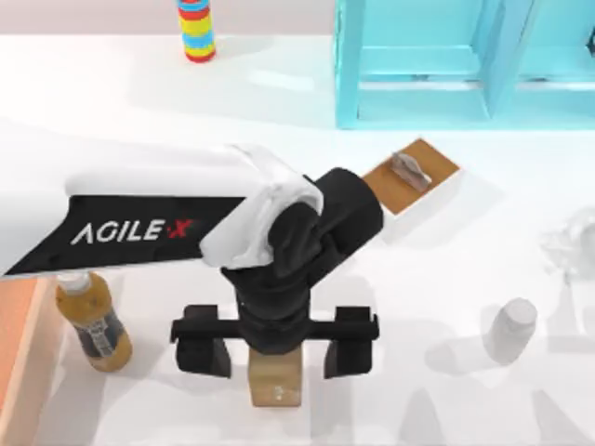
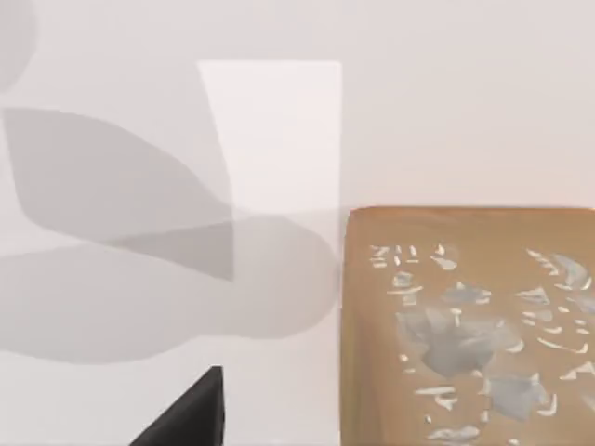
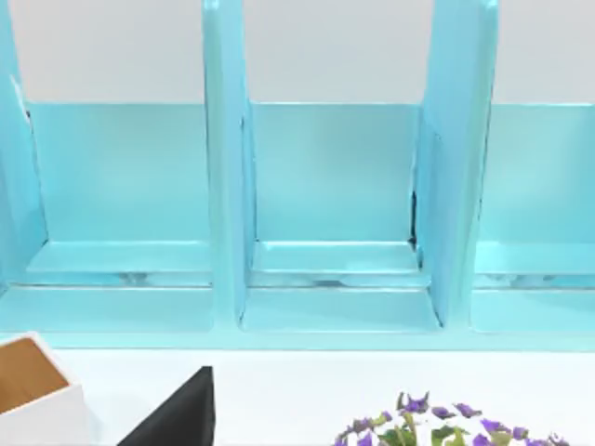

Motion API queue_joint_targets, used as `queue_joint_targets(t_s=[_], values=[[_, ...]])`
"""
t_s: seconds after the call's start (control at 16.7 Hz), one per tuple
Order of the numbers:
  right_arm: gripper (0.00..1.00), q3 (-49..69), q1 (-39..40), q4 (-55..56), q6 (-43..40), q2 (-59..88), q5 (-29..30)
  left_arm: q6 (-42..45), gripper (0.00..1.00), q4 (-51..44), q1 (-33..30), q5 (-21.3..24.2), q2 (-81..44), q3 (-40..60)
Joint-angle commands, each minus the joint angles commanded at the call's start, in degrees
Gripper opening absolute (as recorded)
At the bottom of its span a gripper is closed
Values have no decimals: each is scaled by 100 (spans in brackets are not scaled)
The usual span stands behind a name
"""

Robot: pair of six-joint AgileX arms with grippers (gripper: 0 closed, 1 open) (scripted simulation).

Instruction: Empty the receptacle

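White tabletop (image 1: 437, 400) lay across the whole scene. Nearest the front edge, the left gripper (image 1: 275, 348) was seen pointing down, its jaws spread wide and holding nothing. A tan block (image 1: 275, 386) sat on the table just beneath and between them; in the left wrist view the same block (image 2: 465, 325) was shown with pale grey markings on its top, one dark fingertip (image 2: 186, 418) well clear of its side.

At the table's left edge, the receptacle (image 1: 20, 344) was caught by its orange-brown wall alone, its floor cut off. An amber bottle (image 1: 93, 321) stood upright just beside that wall, seemingly outside it.

Judged from this, the block was out of the tray. A straight vertical lift would be best, with the jaws kept wide so the block is not dragged or tipped.

Farther back, a small white box (image 1: 414, 181) with a brown top was passed, then a turquoise shelf unit (image 1: 418, 74) and a striped ring stack (image 1: 196, 30). The right gripper (image 3: 177, 418) was parked facing that shelf, and its state could not be told.
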State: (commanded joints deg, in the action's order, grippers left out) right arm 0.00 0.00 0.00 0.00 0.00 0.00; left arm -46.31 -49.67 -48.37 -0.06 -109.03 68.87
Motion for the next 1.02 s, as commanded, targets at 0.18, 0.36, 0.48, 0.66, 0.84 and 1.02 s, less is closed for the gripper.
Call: queue_joint_targets(t_s=[0.18,0.36,0.48,0.66,0.84,1.02], values=[[100,0,0,0,0,0,0,-15,100,-404,-12,-11,113,311],[100,0,0,0,0,0,0,-22,100,-1153,-22,-3,316,777],[100,0,0,0,0,0,0,-22,100,-1558,-18,2,455,1055],[100,0,0,0,0,0,0,-20,100,-1725,-14,-1,530,1189],[100,0,0,0,0,0,0,-9,100,-1712,4,-1,505,1181],[100,0,0,0,0,0,0,358,100,-1806,366,-5,425,1368]])
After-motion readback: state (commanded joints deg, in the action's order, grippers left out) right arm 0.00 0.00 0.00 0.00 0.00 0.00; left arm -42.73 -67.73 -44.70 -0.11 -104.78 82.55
